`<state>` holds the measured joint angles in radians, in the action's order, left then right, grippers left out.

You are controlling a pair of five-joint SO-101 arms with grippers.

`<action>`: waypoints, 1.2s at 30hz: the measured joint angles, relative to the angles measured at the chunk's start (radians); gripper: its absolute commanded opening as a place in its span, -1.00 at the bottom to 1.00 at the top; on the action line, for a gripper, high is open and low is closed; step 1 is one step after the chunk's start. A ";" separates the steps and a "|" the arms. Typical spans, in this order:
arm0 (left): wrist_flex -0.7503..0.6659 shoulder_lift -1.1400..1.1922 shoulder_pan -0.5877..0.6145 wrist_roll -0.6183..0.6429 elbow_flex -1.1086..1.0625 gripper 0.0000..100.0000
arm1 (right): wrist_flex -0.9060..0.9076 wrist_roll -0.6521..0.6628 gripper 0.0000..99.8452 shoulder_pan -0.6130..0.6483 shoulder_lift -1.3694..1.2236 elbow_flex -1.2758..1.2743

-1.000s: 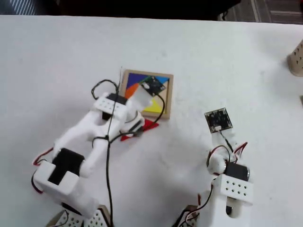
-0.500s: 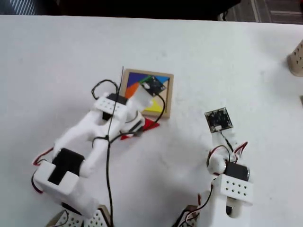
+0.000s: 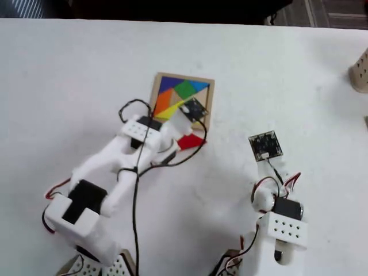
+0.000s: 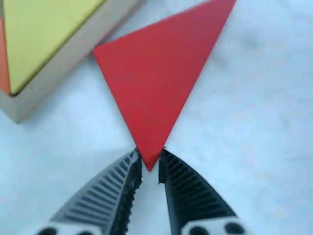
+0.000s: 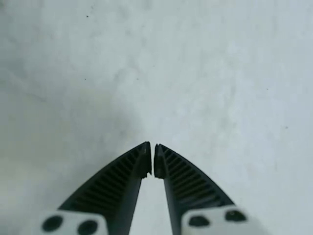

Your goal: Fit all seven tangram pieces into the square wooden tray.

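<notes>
Table: the white table point(image 3: 276, 69) is flat and smooth, so a thin piece probably slides easily on it.
Tray: the square wooden tray point(image 3: 210, 98) sits mid-table and holds blue, green, orange and yellow pieces.
Piece: the flat red triangle piece point(image 4: 156, 83) lies on the table just beside the tray's near right corner. It looks light, stiff and slick, and a hold by one tip may let it pivot.
Left arm: the left gripper point(image 4: 149, 164) pinches the triangle's near tip.
Right arm: the right gripper point(image 5: 151, 159) is clenched on nothing, over bare table to the right.
</notes>
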<state>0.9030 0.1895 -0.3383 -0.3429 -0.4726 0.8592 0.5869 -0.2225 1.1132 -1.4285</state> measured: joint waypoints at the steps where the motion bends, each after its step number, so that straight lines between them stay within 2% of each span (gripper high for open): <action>1: 0.000 0.000 -0.002 0.000 0.000 -0.92 | 0.000 0.000 -0.95 0.000 0.000 0.000; 17: -0.002 0.000 -0.023 0.000 -0.017 -0.96 | 0.000 0.000 -0.95 0.000 0.000 0.000; 23: -0.023 -0.163 -0.114 0.000 -0.184 -0.95 | 0.000 0.000 -0.95 0.000 0.000 0.000; 27: -0.075 -0.315 -0.118 0.000 -0.299 -0.84 | 0.000 0.000 -0.95 0.000 0.000 0.000; 31: -0.080 -0.396 -0.055 0.077 -0.345 -0.71 | 0.000 0.000 -0.95 0.000 0.000 0.000; 36: -0.091 -0.417 0.106 0.250 -0.350 -0.70 | 0.000 -0.044 -0.95 0.000 0.000 0.000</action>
<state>0.8124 -0.2279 -0.2325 -0.0928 -0.8224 0.8592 0.5424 -0.2225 1.1132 -1.4285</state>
